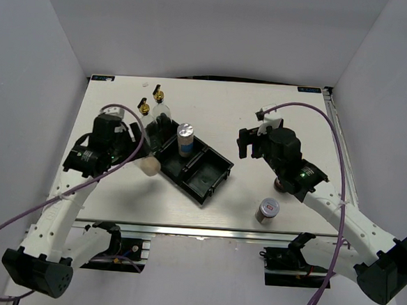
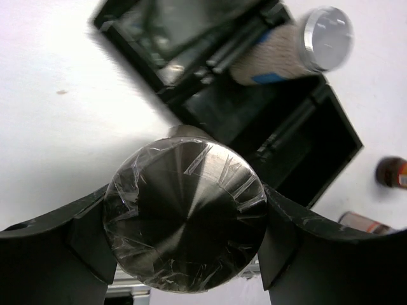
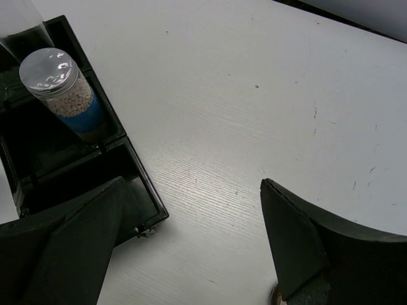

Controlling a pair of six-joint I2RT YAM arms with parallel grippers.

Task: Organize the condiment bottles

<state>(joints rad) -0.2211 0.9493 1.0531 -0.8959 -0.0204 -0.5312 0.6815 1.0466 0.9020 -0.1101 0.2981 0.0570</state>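
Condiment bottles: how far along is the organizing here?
Done: one blue-labelled shaker jar stands in the black tray. In hand: the left gripper clamps a silver-lidded jar beside the tray. Left: two jars on the table; the right gripper is open. Whether the gold-capped bottles sit inside the tray is unclear.

Bright even light, soft shadows, lid glare

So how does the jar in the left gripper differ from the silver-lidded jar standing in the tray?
The held jar is clamped in the left gripper, outside the black tray; the tray jar stands free inside it. The held jar's body looks plain cream from above; the tray jar carries a blue label band. Both have round silver lids.
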